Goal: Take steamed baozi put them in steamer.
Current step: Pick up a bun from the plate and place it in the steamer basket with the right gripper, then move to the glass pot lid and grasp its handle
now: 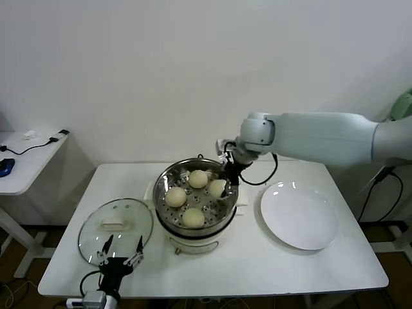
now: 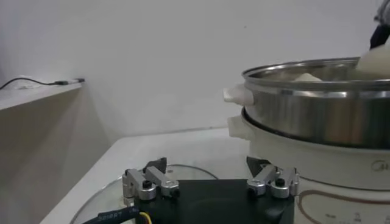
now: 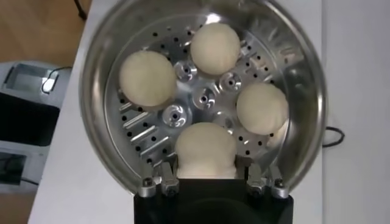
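The steamer (image 1: 168, 182) stands mid-table, a shiny steel pot on a cream base, and it also shows in the left wrist view (image 2: 311, 112). Its perforated tray (image 3: 204, 97) holds three free baozi (image 1: 198, 178) (image 1: 176, 196) (image 1: 193, 217). In the right wrist view they show too (image 3: 147, 78) (image 3: 214, 47) (image 3: 261, 108). My right gripper (image 1: 224, 182) (image 3: 206, 162) reaches into the pot's right side and is shut on a fourth baozi (image 1: 217, 188) (image 3: 205, 145), low over the tray. My left gripper (image 1: 120, 248) (image 2: 210, 176) is open and empty near the front edge, over the lid.
A round glass lid (image 1: 116, 225) with a white handle lies left of the steamer. A flat white plate (image 1: 299, 215) lies bare to its right. A black cable (image 1: 261, 180) runs behind the steamer. A side table (image 1: 26, 154) stands at the far left.
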Robot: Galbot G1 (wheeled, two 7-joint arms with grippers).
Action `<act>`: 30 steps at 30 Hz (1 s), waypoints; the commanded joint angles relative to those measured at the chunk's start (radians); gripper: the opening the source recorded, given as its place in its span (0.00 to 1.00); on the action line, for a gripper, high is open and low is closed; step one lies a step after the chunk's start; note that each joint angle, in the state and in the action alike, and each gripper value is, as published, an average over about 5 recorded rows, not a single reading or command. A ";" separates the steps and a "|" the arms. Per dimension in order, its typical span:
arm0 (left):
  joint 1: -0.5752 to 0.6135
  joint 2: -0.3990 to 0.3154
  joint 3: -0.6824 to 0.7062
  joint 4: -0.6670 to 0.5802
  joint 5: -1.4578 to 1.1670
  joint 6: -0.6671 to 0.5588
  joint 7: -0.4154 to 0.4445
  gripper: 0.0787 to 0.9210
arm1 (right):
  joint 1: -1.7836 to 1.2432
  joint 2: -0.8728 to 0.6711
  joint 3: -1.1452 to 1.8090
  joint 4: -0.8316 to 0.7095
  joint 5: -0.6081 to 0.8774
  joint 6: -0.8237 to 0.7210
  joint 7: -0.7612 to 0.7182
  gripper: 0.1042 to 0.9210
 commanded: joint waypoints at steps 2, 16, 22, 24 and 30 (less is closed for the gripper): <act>-0.001 0.001 0.000 0.004 -0.001 0.000 0.000 0.88 | -0.126 0.027 0.046 -0.059 -0.071 -0.018 0.030 0.64; 0.008 0.005 0.000 -0.006 -0.002 0.001 0.000 0.88 | -0.071 0.001 0.078 -0.065 -0.037 0.084 -0.086 0.83; 0.016 0.006 -0.002 -0.022 -0.006 0.018 -0.001 0.88 | 0.059 -0.076 0.108 -0.056 0.067 0.153 -0.171 0.88; 0.017 0.006 -0.002 -0.027 -0.009 0.023 -0.001 0.88 | 0.069 -0.117 0.157 -0.050 0.113 0.140 -0.104 0.88; 0.016 0.010 -0.003 -0.043 -0.048 0.030 -0.004 0.88 | -0.132 -0.232 0.499 -0.058 0.087 0.127 0.344 0.88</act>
